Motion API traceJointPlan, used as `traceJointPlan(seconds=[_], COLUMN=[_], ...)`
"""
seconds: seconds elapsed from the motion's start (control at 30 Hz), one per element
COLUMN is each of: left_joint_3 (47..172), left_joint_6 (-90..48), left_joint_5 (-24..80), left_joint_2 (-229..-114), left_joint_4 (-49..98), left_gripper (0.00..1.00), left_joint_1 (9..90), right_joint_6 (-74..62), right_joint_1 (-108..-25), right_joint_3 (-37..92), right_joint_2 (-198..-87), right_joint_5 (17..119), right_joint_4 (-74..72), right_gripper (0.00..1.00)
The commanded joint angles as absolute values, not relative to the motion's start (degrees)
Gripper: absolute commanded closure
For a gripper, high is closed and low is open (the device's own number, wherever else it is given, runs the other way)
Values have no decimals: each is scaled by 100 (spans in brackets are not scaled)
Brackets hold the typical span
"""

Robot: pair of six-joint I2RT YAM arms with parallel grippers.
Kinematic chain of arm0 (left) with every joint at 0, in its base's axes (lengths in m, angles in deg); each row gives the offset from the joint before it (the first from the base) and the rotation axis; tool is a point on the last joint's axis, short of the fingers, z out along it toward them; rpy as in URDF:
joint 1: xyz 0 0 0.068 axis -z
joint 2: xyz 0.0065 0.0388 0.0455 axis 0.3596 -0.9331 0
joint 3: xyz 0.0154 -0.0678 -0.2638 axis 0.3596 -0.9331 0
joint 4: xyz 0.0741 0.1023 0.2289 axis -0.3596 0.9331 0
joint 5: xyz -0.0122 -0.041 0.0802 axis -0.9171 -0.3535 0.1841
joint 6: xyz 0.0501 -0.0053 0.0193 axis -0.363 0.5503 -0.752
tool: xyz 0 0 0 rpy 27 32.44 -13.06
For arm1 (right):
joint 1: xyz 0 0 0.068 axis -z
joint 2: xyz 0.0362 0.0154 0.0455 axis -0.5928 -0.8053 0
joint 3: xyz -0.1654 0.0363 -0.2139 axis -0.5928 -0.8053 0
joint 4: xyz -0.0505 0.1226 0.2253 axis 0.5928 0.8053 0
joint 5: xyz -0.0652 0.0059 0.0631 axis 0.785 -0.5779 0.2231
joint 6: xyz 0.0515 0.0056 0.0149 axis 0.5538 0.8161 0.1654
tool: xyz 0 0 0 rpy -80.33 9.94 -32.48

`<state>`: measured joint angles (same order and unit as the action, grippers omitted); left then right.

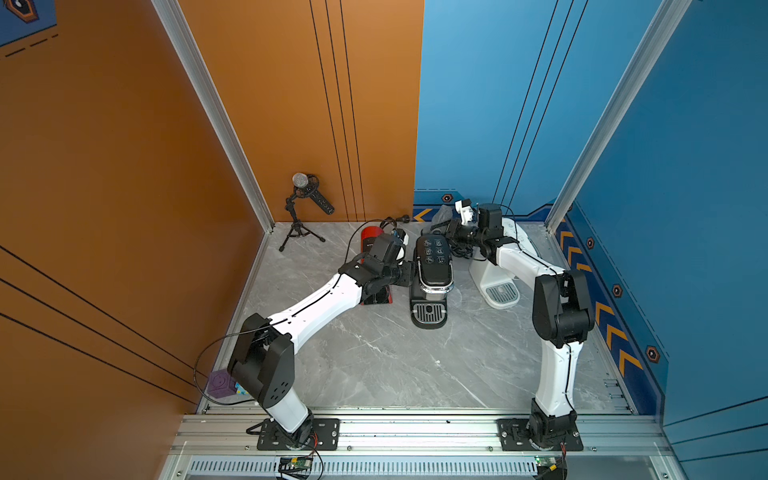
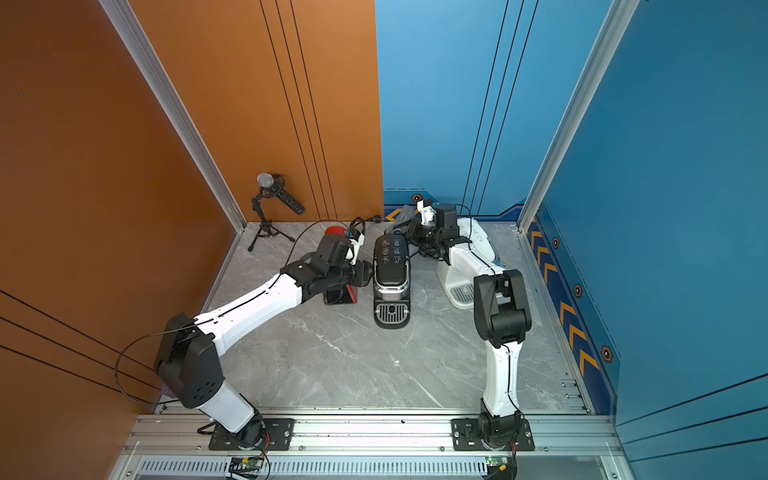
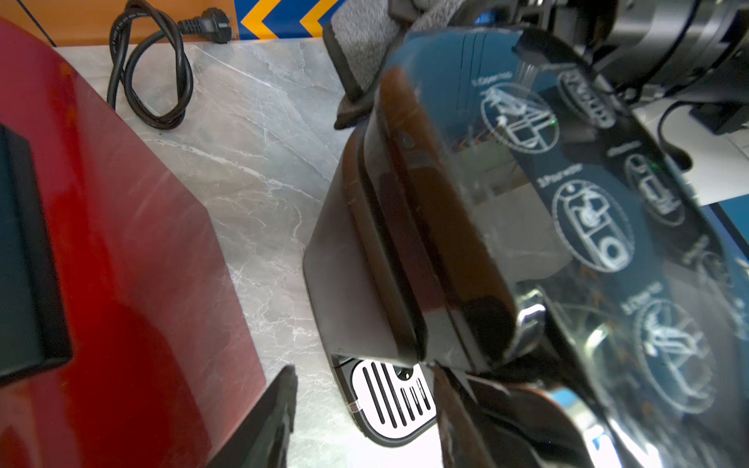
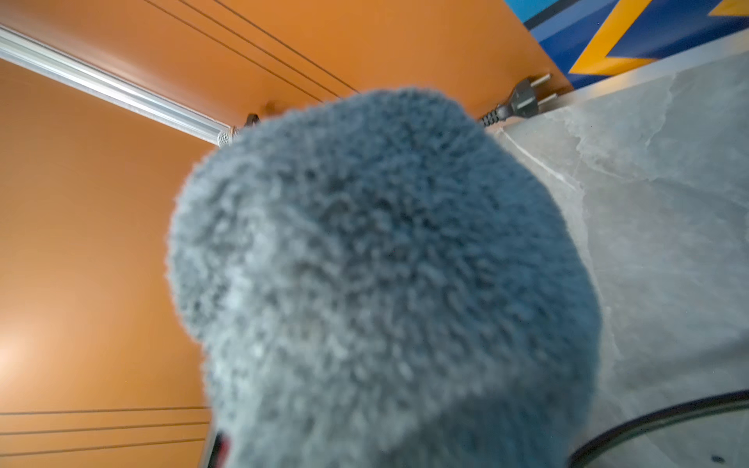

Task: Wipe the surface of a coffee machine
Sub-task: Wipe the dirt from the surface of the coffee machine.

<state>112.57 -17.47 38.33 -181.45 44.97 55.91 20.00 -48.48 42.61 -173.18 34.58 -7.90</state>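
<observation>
The black coffee machine [image 1: 432,270] stands midway between the left and right edges of the bench [image 1: 374,374], toward the far edge, with its drip tray facing the near edge. A red machine [image 1: 371,237] stands just to its left. A white machine [image 1: 500,289] stands to its right, across a wider strip of marble.

The left gripper [image 1: 406,272] sits in the narrow lane between the red and black bodies, its fingers [image 3: 275,417] spread apart. One seems to lie against the black side wall, though the wrist view is too close to be sure.

The right gripper [image 1: 448,225] hangs behind the black machine near the far edge, pinching a grey cloth [image 4: 385,283] (it fills most of that wrist's view) just behind the lid's rear edge.

A coiled power cord [image 3: 150,73] lies by the far edge, and a microphone [image 1: 301,195] stands in the far-left corner. From the drip trays to the near edge the marble lies open.
</observation>
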Motion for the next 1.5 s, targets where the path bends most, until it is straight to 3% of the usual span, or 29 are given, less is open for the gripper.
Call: traceJointPlan(seconds=[0.0, 0.2, 0.63, 0.97, 1.47], left_joint_3=[11314, 11270, 11362, 11472, 11433], left_joint_6=[-1816, -1834, -1935, -1988, -1944], left_joint_5=[3839, 3815, 3773, 3636, 3579], left_joint_2=[-18002, -17940, -17782, -17597, -17650], left_joint_4=[4238, 4239, 4246, 4310, 4328], left_gripper=[45, 45, 45, 44, 44], left_joint_1=[5511, 5426, 5197, 5149, 5149], right_joint_6=[1651, 998, 194, 101, 1086], right_joint_1=[-4850, -4973, -5384, -5623, -5241], right_joint_3=[4134, 4087, 4081, 4060, 3865], right_joint_2=[-17219, -17190, -17071, -17188, -16362], right_joint_5=[2704, 2785, 4034, 4807, 3339], right_joint_4=[-280, 679, 1984, 2216, 918], right_gripper=[73, 73, 74, 74, 74])
